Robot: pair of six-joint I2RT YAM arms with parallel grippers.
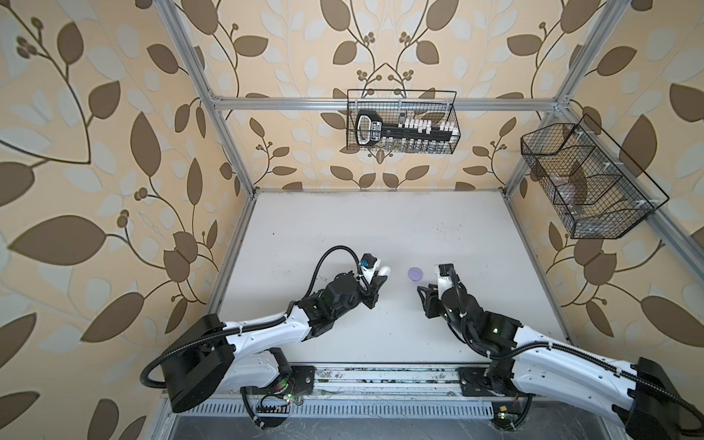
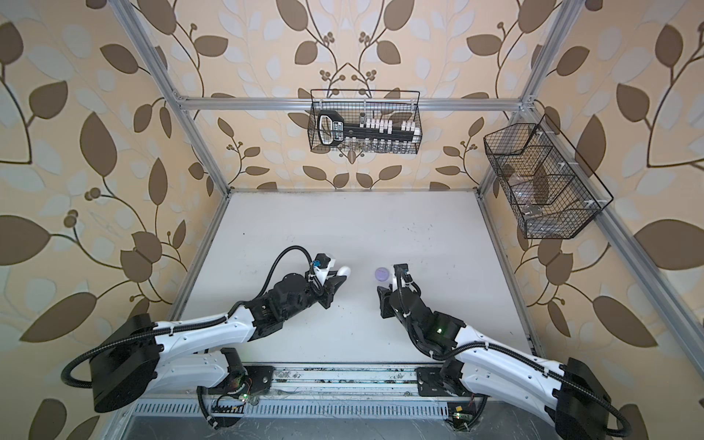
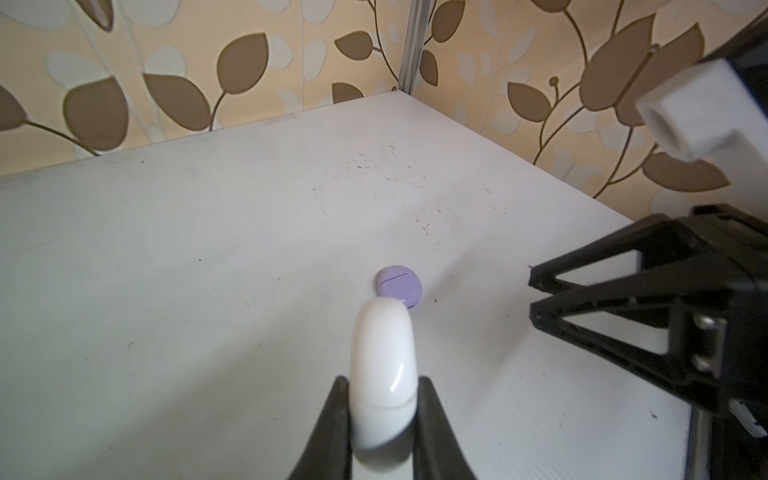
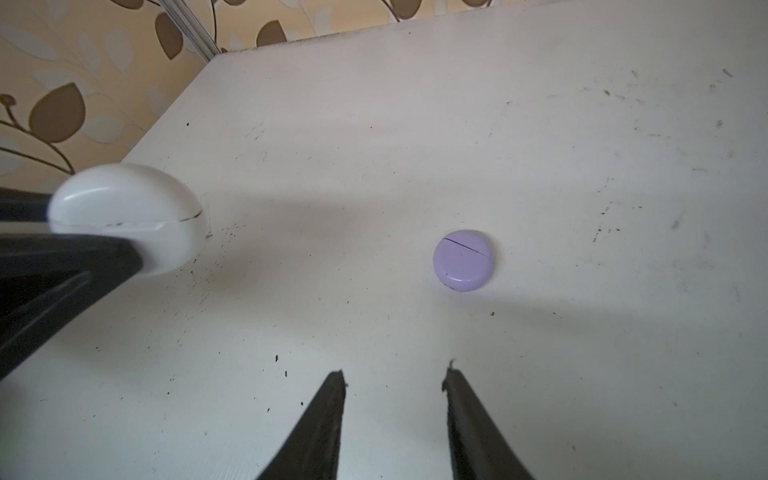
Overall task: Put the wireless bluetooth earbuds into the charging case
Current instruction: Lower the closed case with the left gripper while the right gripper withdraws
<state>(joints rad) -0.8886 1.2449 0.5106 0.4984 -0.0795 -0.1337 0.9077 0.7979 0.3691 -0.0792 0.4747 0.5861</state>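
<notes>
Left hand [image 3: 383,380] is clamped on the white case [image 3: 382,345], a glossy rounded pebble held on edge, lid seam shut. The lavender case [image 4: 463,259], a smooth round puck, lies flat on the scuffed tabletop [image 4: 582,166] just ahead of the right hand [image 4: 395,374], the nearer one, jaws apart and empty. No earbuds showing, perhaps inside the cases.

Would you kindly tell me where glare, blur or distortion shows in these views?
Left wrist view: a glare streak on the white case, its near end soft. Right wrist view: that case is blurred at the edge, the lavender case sharp. In both top views, the wide lens splays the frame posts.
</notes>
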